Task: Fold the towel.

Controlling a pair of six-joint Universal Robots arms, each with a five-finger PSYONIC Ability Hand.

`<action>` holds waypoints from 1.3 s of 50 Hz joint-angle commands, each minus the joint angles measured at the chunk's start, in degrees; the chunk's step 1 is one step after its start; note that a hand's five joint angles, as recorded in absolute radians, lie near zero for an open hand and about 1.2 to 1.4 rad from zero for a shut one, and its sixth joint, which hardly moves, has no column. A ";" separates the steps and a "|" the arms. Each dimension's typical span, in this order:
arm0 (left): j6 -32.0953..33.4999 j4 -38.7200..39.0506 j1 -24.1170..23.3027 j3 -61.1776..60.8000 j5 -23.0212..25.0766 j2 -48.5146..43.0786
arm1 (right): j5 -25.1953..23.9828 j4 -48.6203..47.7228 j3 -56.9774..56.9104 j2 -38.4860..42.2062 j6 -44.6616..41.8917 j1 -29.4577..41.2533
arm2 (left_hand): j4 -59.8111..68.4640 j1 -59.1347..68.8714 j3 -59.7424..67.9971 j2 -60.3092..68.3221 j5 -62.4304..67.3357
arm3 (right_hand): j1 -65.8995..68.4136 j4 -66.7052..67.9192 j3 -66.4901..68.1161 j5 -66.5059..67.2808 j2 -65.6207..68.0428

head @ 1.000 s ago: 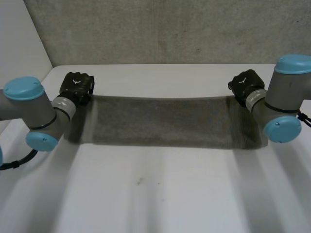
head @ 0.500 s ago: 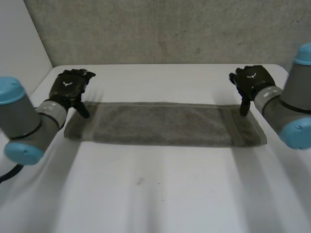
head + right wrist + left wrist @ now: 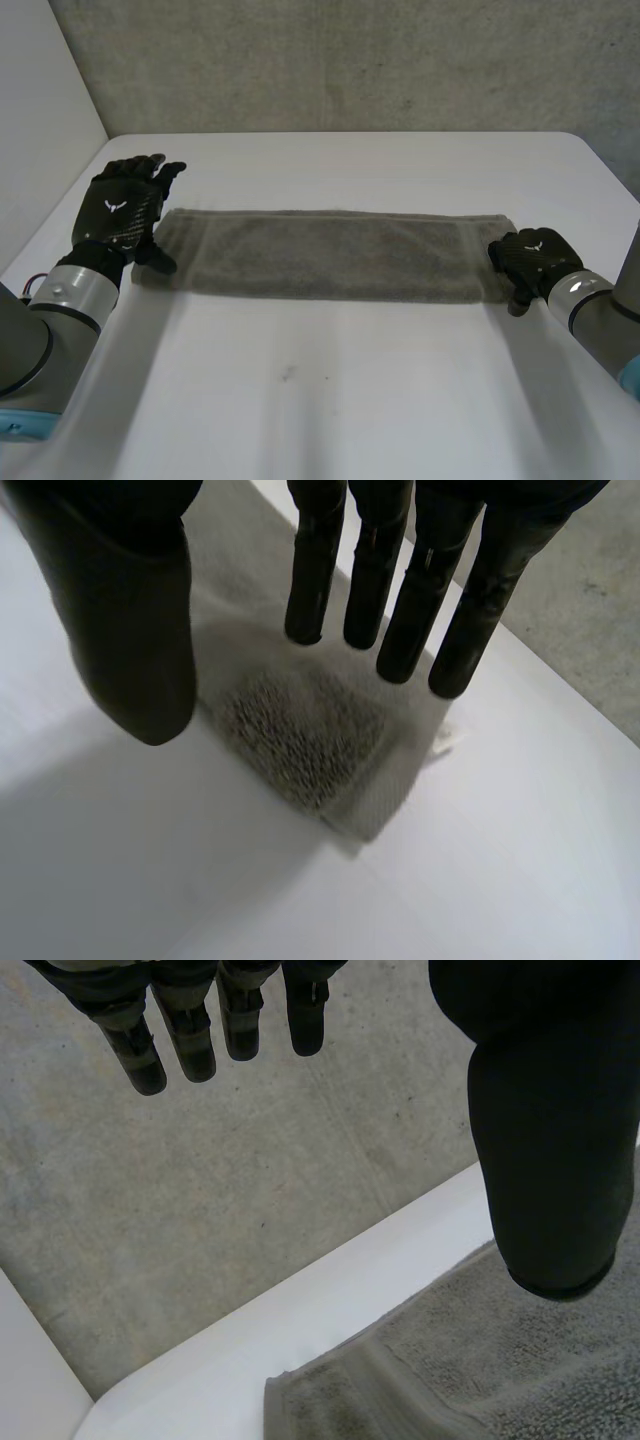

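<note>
A white surface (image 3: 330, 420) lies under my left hand (image 3: 122, 210) and my right hand (image 3: 530, 262). Beyond them its far edge meets a rough grey concrete wall (image 3: 350, 60). Outward of my left hand stands a plain white wall (image 3: 40, 110). A small dark speck (image 3: 287, 374) marks the surface nearer me, between the two.

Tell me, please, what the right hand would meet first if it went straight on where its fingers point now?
Most likely the towel: the right hand has straight fingers pointing down at a corner at the towel's right end. How near they are to the cloth is unclear.
</note>
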 commanded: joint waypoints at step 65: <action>-4.33 0.28 -0.47 -3.50 0.54 3.07 | -9.13 3.43 -2.99 0.58 -6.68 -13.68 | 0.48 -0.01 0.54 0.47 -1.70 | -5.49 -5.08 -5.26 -5.50 -5.49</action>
